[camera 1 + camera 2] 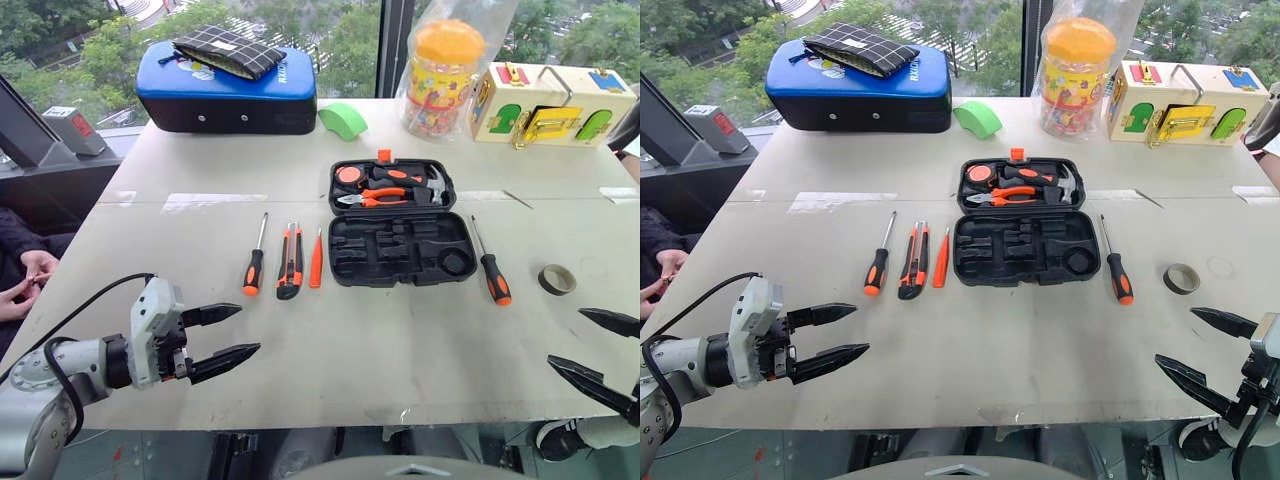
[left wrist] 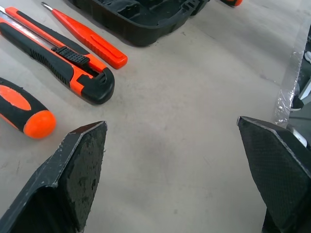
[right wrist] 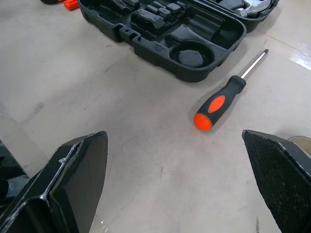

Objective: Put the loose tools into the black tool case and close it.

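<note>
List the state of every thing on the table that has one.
black tool case: open, front recesses empty
left gripper: open, holding nothing
right gripper: open, holding nothing
utility knife: blade retracted
blue case: closed
yellow latch box: closed
orange-lidded jar: lidded, bagged

Black tool case (image 1: 401, 247) lying open, three tools (image 1: 289, 262) left, screwdriver (image 1: 493, 273) and tape roll (image 1: 557, 279) right

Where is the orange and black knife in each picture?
Left eye view: the knife lies left of the case, between two screwdrivers.
Right eye view: same spot, knife left of the case.
Left wrist view: knife lies ahead of the fingers.
Right wrist view: not in it.
Shared landmark: the open case.
</note>
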`<state>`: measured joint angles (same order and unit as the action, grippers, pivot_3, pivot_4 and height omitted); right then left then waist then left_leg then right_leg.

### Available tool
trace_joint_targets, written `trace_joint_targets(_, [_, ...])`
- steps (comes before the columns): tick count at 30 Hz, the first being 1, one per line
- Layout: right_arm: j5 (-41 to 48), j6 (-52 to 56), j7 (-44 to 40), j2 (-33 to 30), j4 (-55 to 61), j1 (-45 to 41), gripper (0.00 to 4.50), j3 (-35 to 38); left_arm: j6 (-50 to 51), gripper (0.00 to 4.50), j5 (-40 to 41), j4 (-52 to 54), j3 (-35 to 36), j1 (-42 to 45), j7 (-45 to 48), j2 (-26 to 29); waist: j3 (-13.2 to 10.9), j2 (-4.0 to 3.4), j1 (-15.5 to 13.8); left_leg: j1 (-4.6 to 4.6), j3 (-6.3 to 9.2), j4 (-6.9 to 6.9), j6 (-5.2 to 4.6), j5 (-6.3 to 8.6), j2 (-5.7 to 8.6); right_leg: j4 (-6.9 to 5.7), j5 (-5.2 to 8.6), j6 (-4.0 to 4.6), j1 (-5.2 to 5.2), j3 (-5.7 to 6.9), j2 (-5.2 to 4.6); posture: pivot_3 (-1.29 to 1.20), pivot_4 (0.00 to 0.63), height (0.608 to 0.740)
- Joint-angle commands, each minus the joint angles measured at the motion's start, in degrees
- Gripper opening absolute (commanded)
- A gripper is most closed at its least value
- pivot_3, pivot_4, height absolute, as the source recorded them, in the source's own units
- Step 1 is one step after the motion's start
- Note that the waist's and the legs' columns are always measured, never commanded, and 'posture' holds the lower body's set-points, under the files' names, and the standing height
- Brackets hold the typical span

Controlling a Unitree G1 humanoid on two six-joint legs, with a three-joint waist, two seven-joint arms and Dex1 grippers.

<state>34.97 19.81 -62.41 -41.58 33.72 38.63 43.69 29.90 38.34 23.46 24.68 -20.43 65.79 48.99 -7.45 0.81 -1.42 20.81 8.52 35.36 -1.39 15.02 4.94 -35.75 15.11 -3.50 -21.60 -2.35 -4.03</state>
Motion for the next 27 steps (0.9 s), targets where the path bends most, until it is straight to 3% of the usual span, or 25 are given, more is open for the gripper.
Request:
trace_joint_targets(1, [0.5,-1.6,0.4,1.1,0.8,-0.7,4.5,-0.4,1.2,4.39,1.7,2.2,0.1,2.6,-2.3,-0.4,0.0,0.0,-0.1,0.0,-0.04,0.0,0.01,0.01,-0.02,0.0,0.0,0.0,0.0,0.0,0.0,0.0,0.15,0.74])
trace_joint_targets(5, [1.0,-1.7,2.6,2.4,2.2,-3.4,4.5,-3.3,4.7,4.39,2.3,3.5,-1.9,7.9,-11.1,-3.9,0.0,0.01,-0.4,0.04,-0.24,0.05,0.21,0.12,-0.12,0.01,0.0,0.0,0.05,0.04,-0.07,0.0,0.15,0.74])
trace_joint_targets(10, [4.7,-2.0,6.4,4.4,7.1,-9.2,4.5,-7.2,12.7,4.39,0.9,8.4,-1.7,12.0,-31.0,-10.9,0.1,0.24,-0.3,0.04,-0.31,0.17,0.1,0.05,-0.13,-0.02,-0.13,-0.21,0.04,-0.01,-0.01,0.0,0.15,0.74])
trace_joint_targets(14, [6.9,0.6,6.5,0.6,11.9,-13.7,4.5,-13.0,23.2,4.39,-2.7,9.1,-3.8,20.6,-49.0,-15.9,0.2,0.26,-0.5,0.03,-0.21,0.12,-0.01,-0.02,-0.16,-0.07,-0.14,-0.24,0.01,0.11,0.03,0.0,0.15,0.74])
trace_joint_targets(22, [7.8,2.0,8.0,-1.8,12.7,-17.1,4.5,-16.3,31.7,4.39,-12.0,0.9,-13.7,30.6,-59.2,-18.0,0.3,0.62,-0.9,0.04,-0.25,0.25,0.22,-0.16,-0.1,-0.11,-0.16,-0.25,0.03,0.28,0.07,0.0,0.15,0.74])
trace_joint_targets(25, [7.7,2.0,8.3,-1.8,12.9,-16.7,4.5,-16.1,31.2,3.69,-13.7,-1.3,-17.0,30.2,-58.2,-18.0,0.3,0.62,-0.8,0.02,-0.26,0.2,0.23,-0.16,-0.11,-0.11,-0.16,-0.25,0.01,0.27,0.08,0.0,0.15,0.74])
trace_joint_targets(27, [7.5,1.8,8.6,-1.6,13.1,-16.4,4.5,-16.1,30.5,2.85,-14.6,-2.1,-18.4,29.4,-57.1,-17.8,0.3,0.59,-0.8,0.01,-0.26,0.18,0.21,-0.14,-0.12,-0.12,-0.16,-0.25,0.01,0.21,0.07,0.0,0.15,0.74])
